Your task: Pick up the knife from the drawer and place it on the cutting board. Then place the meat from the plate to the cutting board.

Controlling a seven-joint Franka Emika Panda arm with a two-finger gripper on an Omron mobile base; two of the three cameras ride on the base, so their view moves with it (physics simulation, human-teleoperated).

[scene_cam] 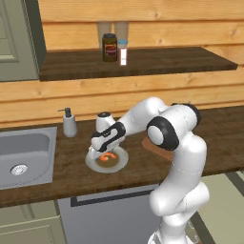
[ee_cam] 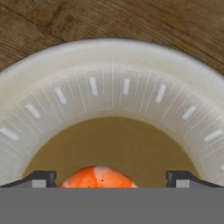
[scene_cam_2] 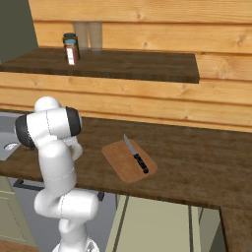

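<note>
White glossy arm [scene_cam: 178,181], rounded segments, black joint rings; dark pincer [ee_cam: 111,178] tips.

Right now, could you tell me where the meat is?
The meat lies in the brownish centre of the plate on the counter, right of the sink; in the hand view it sits between the open gripper fingertips.

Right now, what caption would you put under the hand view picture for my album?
Open hand low over the round pale plate, fingertips either side of the small orange-red curled meat.
</note>
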